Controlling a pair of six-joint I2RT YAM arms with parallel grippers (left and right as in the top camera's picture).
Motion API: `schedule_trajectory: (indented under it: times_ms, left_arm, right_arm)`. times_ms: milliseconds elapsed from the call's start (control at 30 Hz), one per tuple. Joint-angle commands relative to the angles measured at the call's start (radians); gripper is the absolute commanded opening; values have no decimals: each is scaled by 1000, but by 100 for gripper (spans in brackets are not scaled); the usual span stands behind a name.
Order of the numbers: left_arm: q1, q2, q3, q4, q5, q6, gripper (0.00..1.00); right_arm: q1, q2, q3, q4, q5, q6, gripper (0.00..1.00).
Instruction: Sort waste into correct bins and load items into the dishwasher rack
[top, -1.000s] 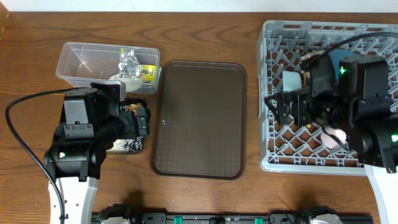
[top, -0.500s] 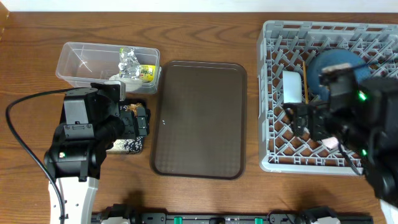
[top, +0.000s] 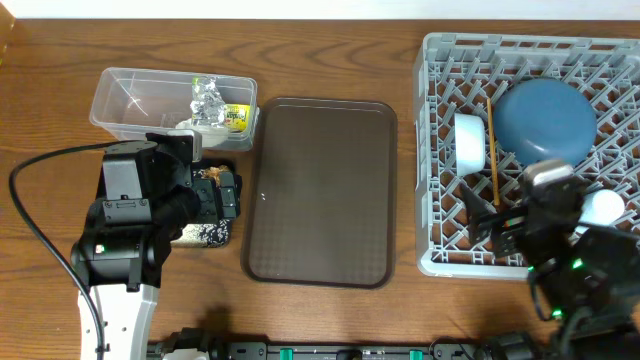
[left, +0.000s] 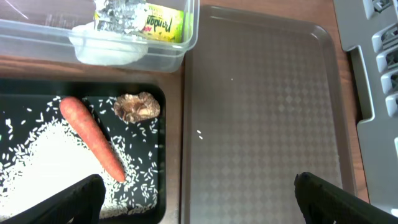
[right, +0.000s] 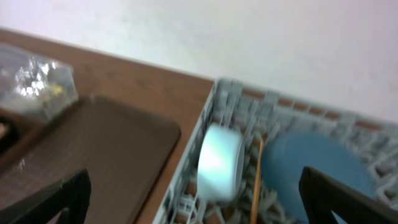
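Sorting looks done.
Left fingers (left: 68, 202) and right fingers (right: 56, 199) gape empty; white bowl (top: 468, 142) stands edgewise in the rack (top: 440, 60), propped for washing.

- Serving tray (top: 320, 190): whole surface bare, open from above
- Worktop (top: 330, 60): free strip along the far edge; narrow gap between serving tray and rack (top: 440, 255)
- Clear tub (top: 120, 100): left half free; foil (top: 208, 95) and wrapper (top: 236, 116) fill the right end
- Black tray (left: 81, 88): carrot (left: 90, 137), brown lump (left: 137, 107) and rice (left: 43, 162) inside; left arm (top: 130, 220) overhangs it
- Rack: blue bowl (top: 545, 120), white bowl (top: 470, 140) and chopsticks (top: 493, 150) occupy the rear and middle; front-left cells hold pegs only; right arm (top: 570, 270) overhangs the front edge
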Motion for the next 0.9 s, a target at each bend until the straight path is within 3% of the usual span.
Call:
schedule_trajectory:
  times_ms: [0, 233, 433, 633, 867]
  left_arm:
    - [-1, 0, 13, 0, -13, 8, 98]
    - [-1, 0, 14, 0, -13, 8, 98]
    - [-1, 0, 13, 0, -13, 8, 98]
    - [-1, 0, 13, 0, -13, 8, 98]
    - [-1, 0, 14, 0, -13, 8, 98]
  right_arm:
    - [-13, -101, -155, 100, 10, 6, 99]
    - [-32, -342, -486, 341, 10, 10, 99]
    - [-106, -537, -666, 436, -32, 10, 99]
    - [-146, -532, -799, 634, -54, 10, 99]
    - [-153, -532, -795, 613, -50, 9, 99]
